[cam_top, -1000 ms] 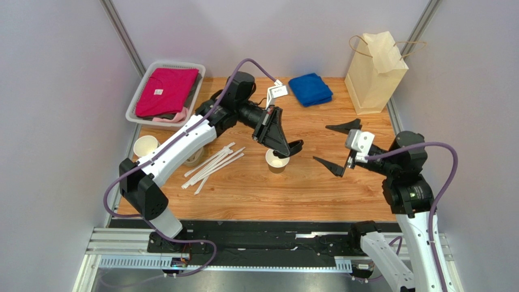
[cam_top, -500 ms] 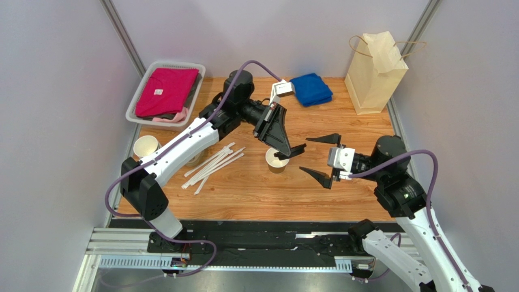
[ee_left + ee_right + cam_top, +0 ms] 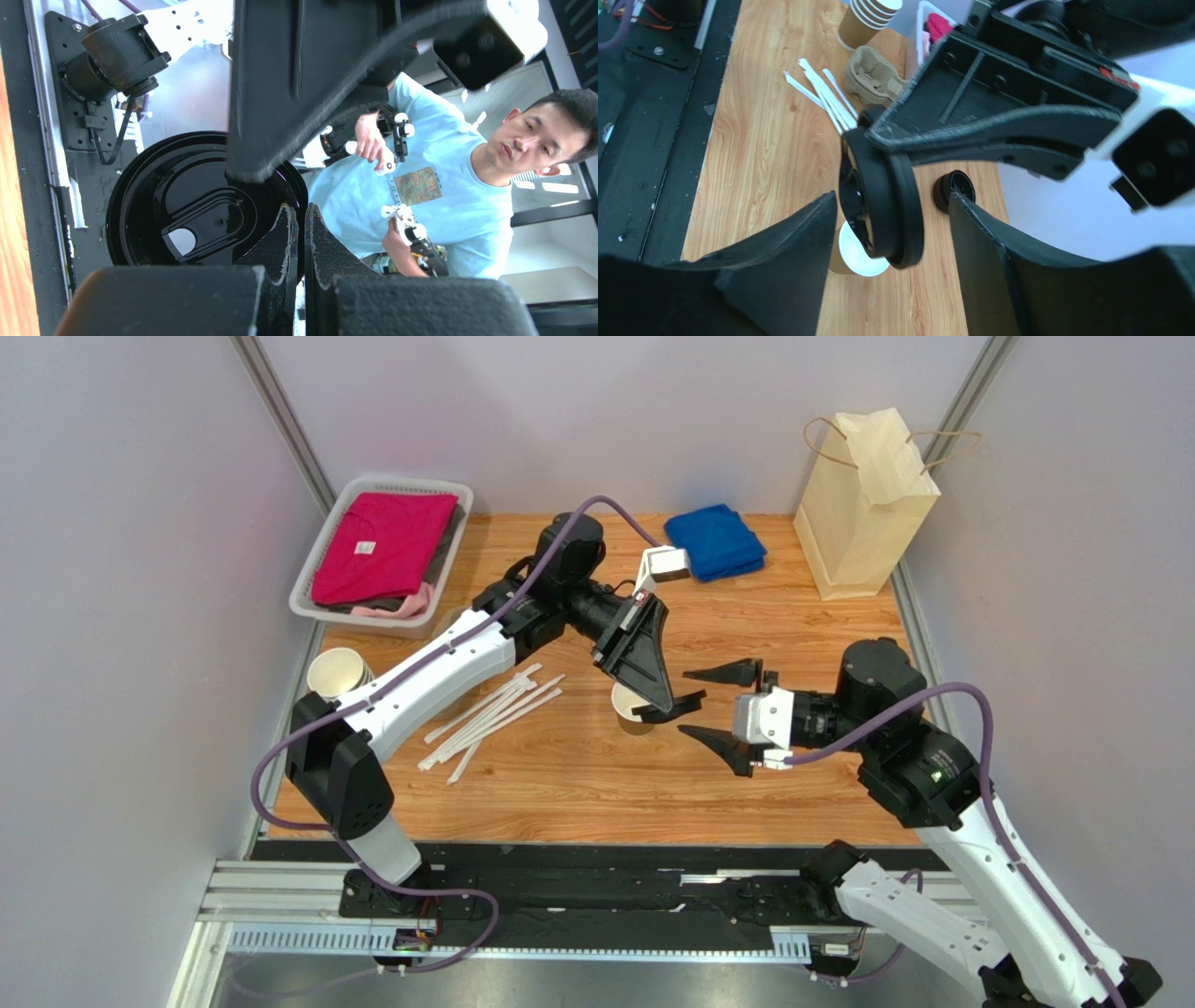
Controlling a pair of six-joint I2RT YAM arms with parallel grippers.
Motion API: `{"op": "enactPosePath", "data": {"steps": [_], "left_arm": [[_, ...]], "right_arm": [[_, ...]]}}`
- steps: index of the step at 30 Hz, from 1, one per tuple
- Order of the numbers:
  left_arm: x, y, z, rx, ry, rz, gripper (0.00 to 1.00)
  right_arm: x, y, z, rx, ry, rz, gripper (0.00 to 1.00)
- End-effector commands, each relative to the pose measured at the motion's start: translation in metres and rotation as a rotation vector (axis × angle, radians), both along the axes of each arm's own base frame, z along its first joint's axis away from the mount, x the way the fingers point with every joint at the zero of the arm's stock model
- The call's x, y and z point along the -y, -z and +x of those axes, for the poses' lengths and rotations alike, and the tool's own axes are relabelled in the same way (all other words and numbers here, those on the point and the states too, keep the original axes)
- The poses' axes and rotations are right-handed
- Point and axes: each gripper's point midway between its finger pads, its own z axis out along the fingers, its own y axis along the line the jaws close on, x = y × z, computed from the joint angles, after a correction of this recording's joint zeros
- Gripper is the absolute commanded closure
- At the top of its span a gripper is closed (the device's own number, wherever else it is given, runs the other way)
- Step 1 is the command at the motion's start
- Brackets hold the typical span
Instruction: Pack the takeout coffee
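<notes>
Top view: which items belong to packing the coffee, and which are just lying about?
Job: open paper cup; black lid pinched in left gripper; paper bag, likely the destination.
Lying about: straws; cup stack; clothes basket; blue cloth.

Even overhead light flooding table (image 3: 589, 770); shadows falling soft, faint. Top view rendering sharp. Wrist views blurring at close foreground; glare glinting on black lid (image 3: 161, 203).

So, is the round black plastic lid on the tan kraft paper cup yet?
Off. The left gripper holds the lid on edge over the cup, whose white inside shows open.
</notes>
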Motion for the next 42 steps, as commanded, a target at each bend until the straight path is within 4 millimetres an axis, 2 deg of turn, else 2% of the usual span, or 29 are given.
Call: {"op": "enactPosePath", "data": {"steps": [1,4,7,10,13,15,16,18,19,20,21,22,23,24,26,27,28,29,30,31,32,33,35,38,39,42], "left_arm": [[-0.005,-0.001,-0.01,-0.02,0.072,-0.008,1.0],[-0.005,0.001,-0.011,-0.028,0.073,0.0,1.0],[-0.005,0.005,-0.013,-0.031,0.072,0.005,0.98],[-0.007,0.009,-0.014,-0.022,0.06,0.006,0.92],[-0.009,0.013,-0.004,0.001,0.005,0.009,0.77],[-0.011,0.014,0.015,0.053,-0.096,0.015,0.63],[-0.019,0.021,0.042,0.094,-0.203,0.04,0.59],[-0.03,0.004,0.075,0.203,-0.329,0.023,0.53],[-0.045,0.005,0.109,0.264,-0.458,0.057,0.52],[-0.053,-0.014,0.125,0.335,-0.529,0.039,0.51],[-0.062,-0.021,0.14,0.372,-0.598,0.046,0.5],[-0.081,-0.032,0.167,0.434,-0.735,0.061,0.47],[-0.089,-0.036,0.177,0.428,-0.807,0.077,0.43],[-0.1,-0.042,0.189,0.453,-0.875,0.074,0.41],[-0.112,-0.04,0.192,0.49,-0.983,0.107,0.39],[-0.115,-0.042,0.193,0.513,-1.024,0.097,0.36],[-0.122,-0.03,0.189,0.505,-1.08,0.12,0.35],[-0.124,-0.027,0.188,0.474,-1.119,0.121,0.31],[-0.125,-0.031,0.189,0.495,-1.153,0.09,0.3],[-0.129,-0.021,0.186,0.479,-1.201,0.109,0.3],[-0.129,-0.02,0.185,0.466,-1.224,0.102,0.31],[-0.12,-0.025,0.18,0.44,-1.231,0.075,0.31],[-0.116,-0.018,0.179,0.417,-1.277,0.083,0.34],[-0.097,0.0,0.173,0.327,-1.254,0.148,0.38],[-0.087,0.01,0.164,0.316,-1.221,0.188,0.38],[-0.067,0.013,0.159,0.331,-1.176,0.214,0.42]], "right_arm": [[-0.007,0.006,-0.005,0.027,-0.035,-0.069,0.41],[-0.01,0.015,0.0,-0.001,-0.022,-0.108,0.48],[-0.012,0.016,0.003,-0.025,-0.016,-0.125,0.57],[-0.012,0.017,0.003,-0.042,-0.013,-0.135,0.69],[-0.012,0.017,0.002,-0.067,-0.001,-0.126,0.87],[-0.011,0.015,0.005,-0.09,0.025,-0.114,0.94],[-0.011,0.016,0.007,-0.131,0.051,-0.102,0.98],[-0.012,0.013,0.01,-0.168,0.079,-0.077,0.99],[-0.011,0.013,0.015,-0.191,0.117,-0.065,1.0],[-0.011,0.011,0.016,-0.27,0.156,-0.027,1.0],[-0.014,0.004,0.022,-0.285,0.178,0.018,1.0],[-0.012,0.0,0.031,-0.316,0.229,0.053,1.0],[-0.014,-0.003,0.032,-0.429,0.267,0.114,1.0],[-0.015,-0.015,0.045,-0.451,0.305,0.182,1.0],[-0.013,-0.026,0.06,-0.544,0.378,0.284,1.0],[-0.012,-0.035,0.072,-0.647,0.425,0.379,1.0],[-0.008,-0.04,0.084,-0.682,0.482,0.436,1.0],[-0.007,-0.045,0.096,-0.716,0.514,0.487,1.0],[-0.003,-0.049,0.105,-0.812,0.554,0.564,1.0],[0.001,-0.052,0.112,-0.845,0.581,0.605,0.99],[0.002,-0.054,0.119,-0.893,0.601,0.649,0.98],[0.003,-0.056,0.127,-0.959,0.617,0.707,0.98],[0.004,-0.056,0.139,-1.004,0.65,0.763,0.98],[-0.001,-0.044,0.15,-1.089,0.669,0.834,0.97],[-0.002,-0.031,0.154,-1.125,0.689,0.832,0.97],[-0.006,-0.016,0.159,-1.185,0.713,0.834,0.99]]}}
